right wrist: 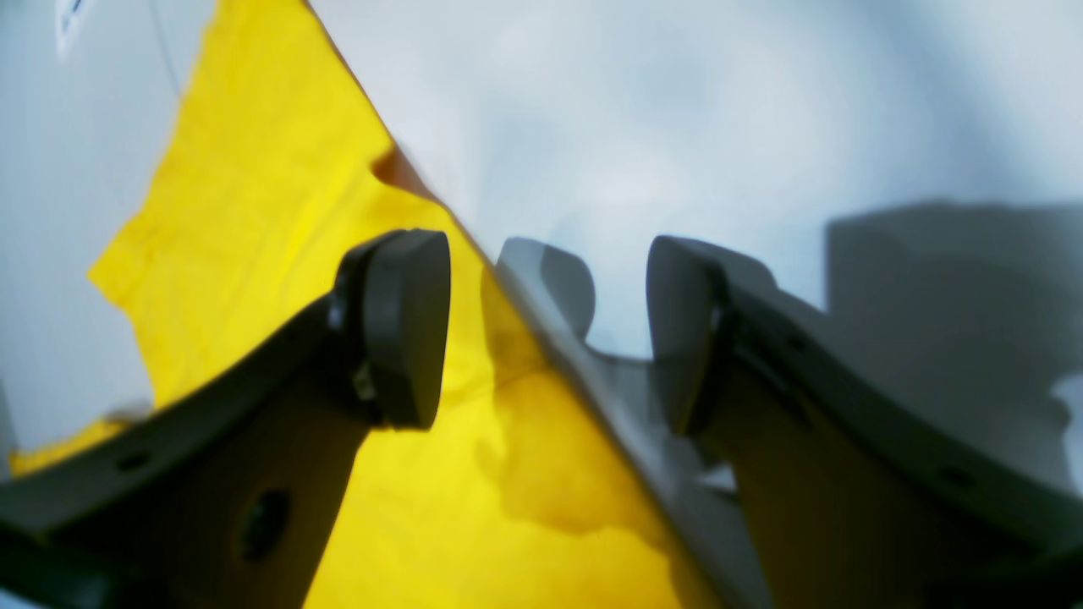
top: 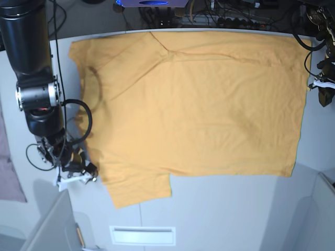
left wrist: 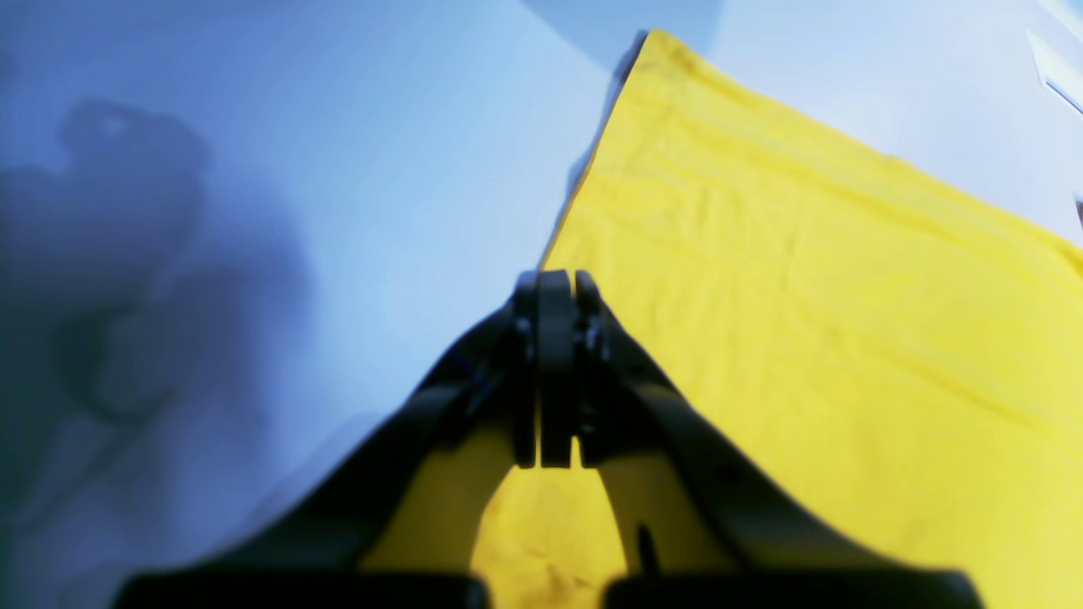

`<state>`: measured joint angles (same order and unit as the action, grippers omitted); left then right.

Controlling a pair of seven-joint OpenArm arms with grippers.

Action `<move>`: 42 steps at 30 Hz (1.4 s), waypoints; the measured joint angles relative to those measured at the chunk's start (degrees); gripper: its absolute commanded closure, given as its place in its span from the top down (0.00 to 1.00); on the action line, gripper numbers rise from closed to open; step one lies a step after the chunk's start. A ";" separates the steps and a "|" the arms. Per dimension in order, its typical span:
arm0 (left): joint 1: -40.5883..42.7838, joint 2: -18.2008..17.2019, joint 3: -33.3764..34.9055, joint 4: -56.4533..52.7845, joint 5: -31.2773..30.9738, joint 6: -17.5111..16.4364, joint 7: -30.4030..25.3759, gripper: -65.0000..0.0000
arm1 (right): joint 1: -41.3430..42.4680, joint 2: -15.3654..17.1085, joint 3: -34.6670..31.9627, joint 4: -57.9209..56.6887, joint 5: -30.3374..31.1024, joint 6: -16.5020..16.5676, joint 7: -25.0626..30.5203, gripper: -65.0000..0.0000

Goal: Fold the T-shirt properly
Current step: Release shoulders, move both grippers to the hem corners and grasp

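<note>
Left gripper [left wrist: 556, 364] is pressed together, high above the shirt [top: 204, 104] at its edge, on the base view's right; the right gripper [right wrist: 541, 330] stands spread over the left edge. Folding seems barely begun: next, each should pinch the shirt, then both lift together. The shirt lies broad across the table [top: 225, 209], orange-yellow, lightly creased, one sleeve [top: 141, 185] near left.

The pictures did not settle what sort of place it was; a robotics lab or workshop seemed likeliest. Two black robot arms [top: 47, 112] with exposed cables [top: 65, 83] reached over a plain pale desk [top: 230, 209], where a white rectangular outline [top: 142, 236] showed near the lower edge. Nothing homely was visible around them.
</note>
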<state>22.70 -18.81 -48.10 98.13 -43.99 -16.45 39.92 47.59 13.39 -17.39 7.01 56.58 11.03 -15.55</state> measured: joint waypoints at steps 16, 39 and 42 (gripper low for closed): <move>-0.33 -1.40 0.20 -0.81 -0.02 0.00 -0.02 0.00 | -0.02 -3.13 -7.06 1.79 -0.04 -0.04 1.05 0.42; -54.42 -7.41 17.79 -56.19 36.68 -0.42 -2.01 0.70 | -1.51 -2.71 -7.13 1.79 -0.09 -0.04 3.17 0.00; -59.54 -7.93 21.75 -65.72 37.46 -0.22 -8.37 0.70 | -1.49 -2.71 -7.13 1.79 -0.07 -0.07 2.95 0.00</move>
<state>-36.84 -26.74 -26.35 32.40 -6.52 -16.67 31.55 46.11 10.68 -24.51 8.80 56.51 10.96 -12.60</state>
